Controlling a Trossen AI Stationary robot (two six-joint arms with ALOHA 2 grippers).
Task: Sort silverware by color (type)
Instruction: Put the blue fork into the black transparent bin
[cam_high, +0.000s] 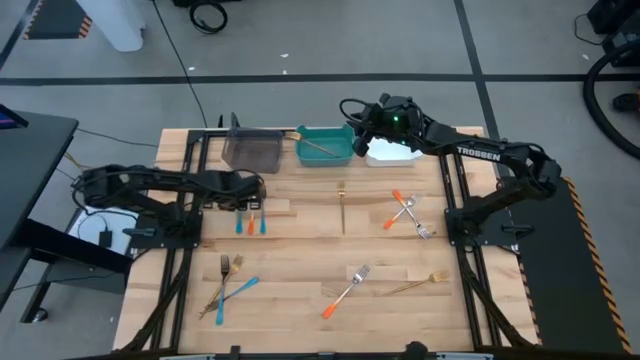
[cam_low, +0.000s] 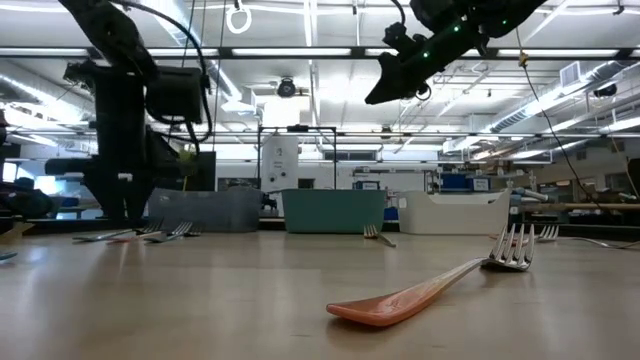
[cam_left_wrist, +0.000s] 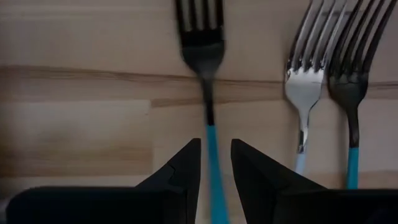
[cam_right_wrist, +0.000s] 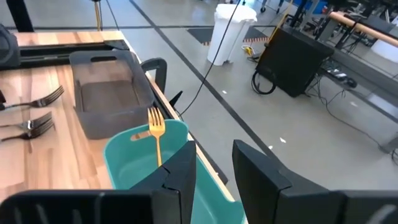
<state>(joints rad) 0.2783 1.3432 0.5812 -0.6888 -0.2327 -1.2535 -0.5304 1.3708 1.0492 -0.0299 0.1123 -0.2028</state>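
Three forks lie side by side on the wooden table at its left. My left gripper points down over them, open, with its fingers on either side of one blue-handled fork's handle; I cannot tell whether they touch it. Two more forks lie beside it. My right gripper hangs open and empty high above the teal bin. In that bin a gold fork leans with its tines up against the left wall.
A grey bin and a white bin flank the teal one along the far edge. Loose silverware lies across the table: a gold fork, crossed orange-handled forks, an orange-handled fork, a gold piece, and blue and gold pieces.
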